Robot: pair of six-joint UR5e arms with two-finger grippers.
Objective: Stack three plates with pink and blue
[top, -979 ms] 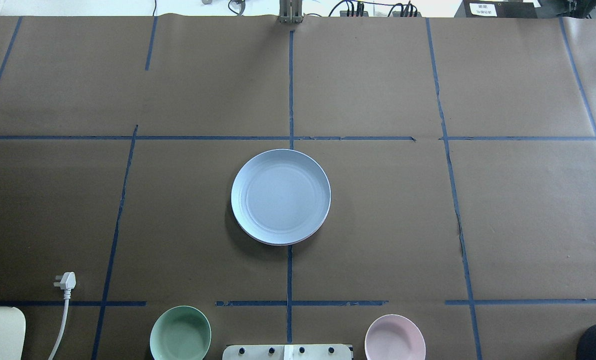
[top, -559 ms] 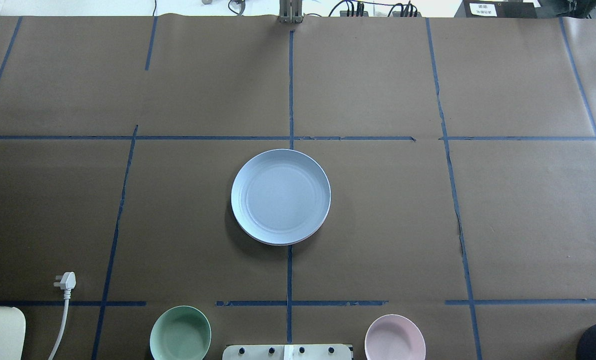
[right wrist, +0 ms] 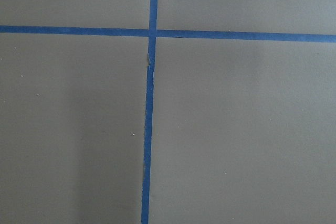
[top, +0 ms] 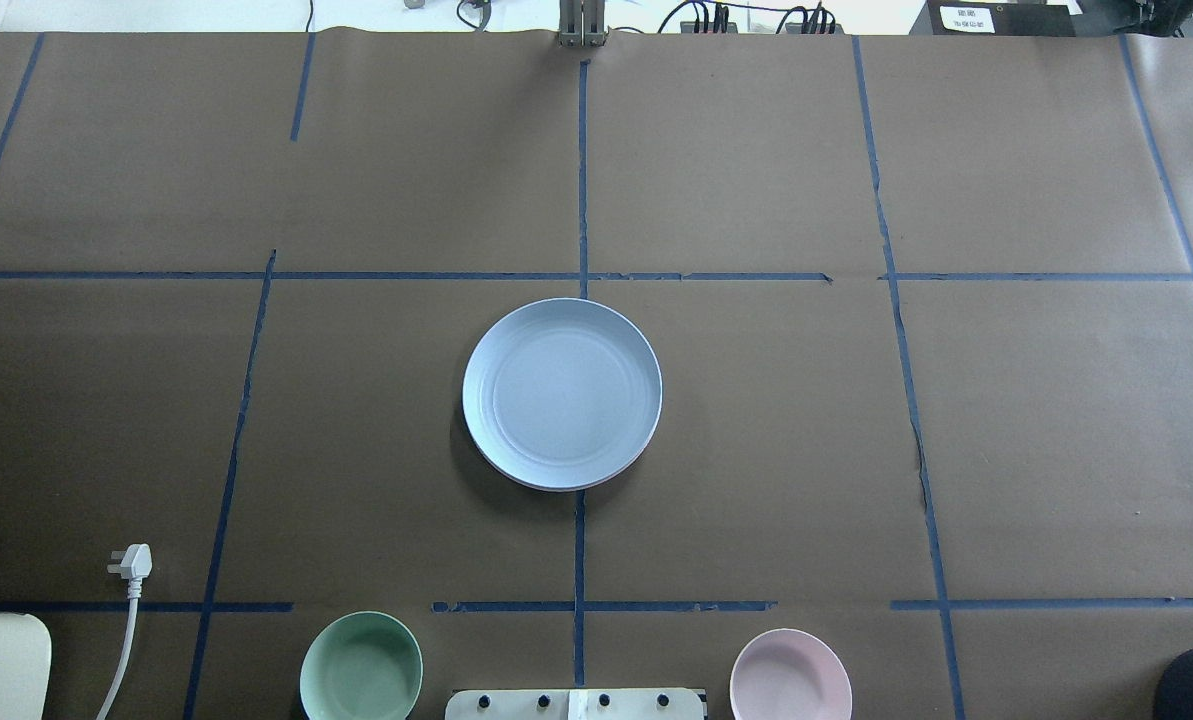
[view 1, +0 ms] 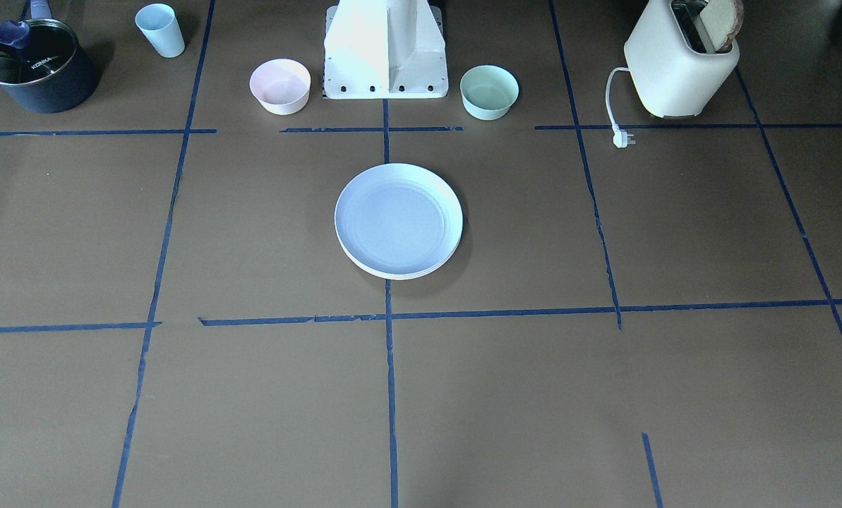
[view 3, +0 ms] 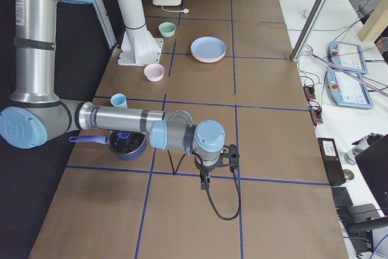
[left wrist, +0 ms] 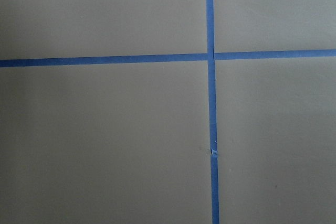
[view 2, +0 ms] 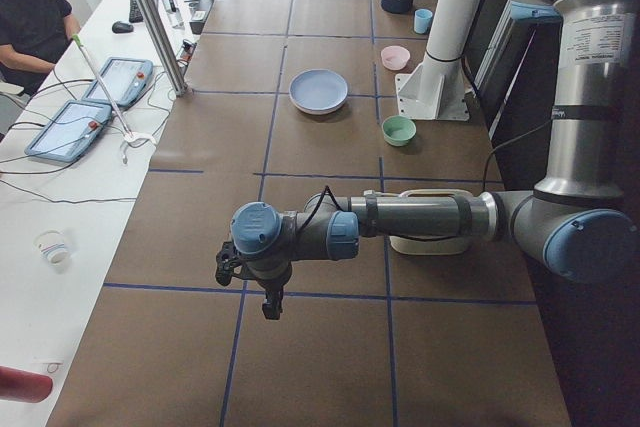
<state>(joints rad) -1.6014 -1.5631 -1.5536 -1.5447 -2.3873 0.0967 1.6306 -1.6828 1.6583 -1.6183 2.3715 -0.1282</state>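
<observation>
The light blue plate (top: pixel 561 393) lies on top of a stack at the table's middle; it also shows in the front view (view 1: pixel 398 217). A cream rim (view 1: pixel 421 271) sticks out under its edge. The pink plate is hidden; I cannot tell whether it lies in the stack. My left gripper (view 2: pixel 268 299) hangs over bare paper far from the stack, at the table's left end. My right gripper (view 3: pixel 204 180) hangs over bare paper at the right end. Both show only in the side views, and both are open. The wrist views show only paper and blue tape.
A mint bowl (top: pixel 361 667) and a small pink bowl (top: pixel 790 675) flank the robot base (view 1: pixel 385 49). A toaster (view 1: pixel 678 60) with its plug (top: pixel 133 562), a dark pot (view 1: pixel 36 67) and a blue cup (view 1: pixel 160 29) stand along the robot's edge.
</observation>
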